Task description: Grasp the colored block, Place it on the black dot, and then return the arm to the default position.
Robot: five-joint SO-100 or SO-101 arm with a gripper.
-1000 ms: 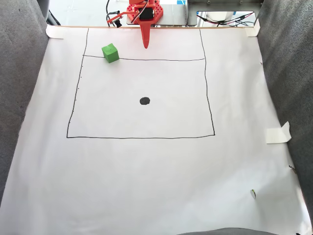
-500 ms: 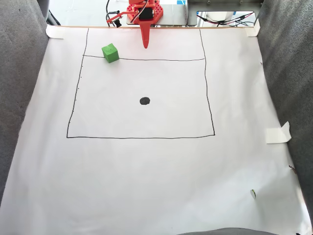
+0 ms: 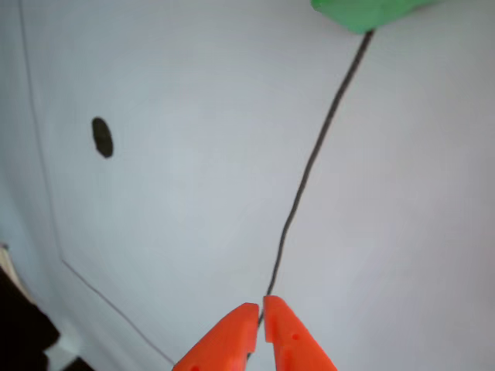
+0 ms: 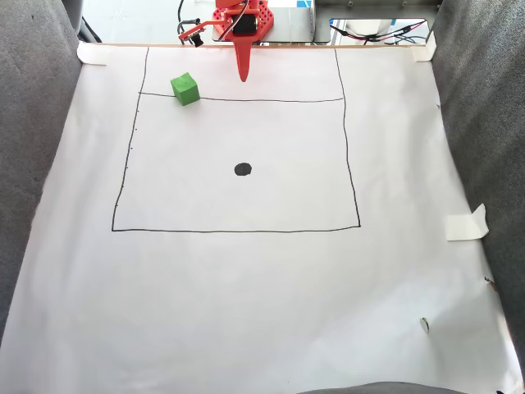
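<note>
1. Against the pictures from a moment earlier, nothing has shifted: the green block, the black dot and the orange gripper all keep their places.

2. In the fixed view, a white paper sheet (image 4: 246,287) covers the table, with a large rectangle (image 4: 236,231) drawn on it in thin dark line. The black dot (image 4: 243,169) sits near the middle of that rectangle.

3. In the same view, the green block (image 4: 184,89) rests up and to the left of the black dot, well apart from it, straddling the drawn cross line near the rectangle's upper left corner.

4. The gripper (image 4: 244,78) hangs straight above the black dot in the picture, at the top edge of the sheet, its point aimed down toward the dot. Its fingers are pressed together and hold nothing. It stands to the right of the block, apart from it.

5. In the other view, the gripper (image 3: 260,309) enters from the bottom edge, its two orange tips nearly touching, with a hairline gap between them and nothing in it.

6. There the black dot (image 3: 102,137) lies to the upper left of the tips. The green block (image 3: 363,11) is cut off by the top edge, far to the right of the dot, at the end of a dark line (image 3: 309,162) that runs down to the tips.
</note>
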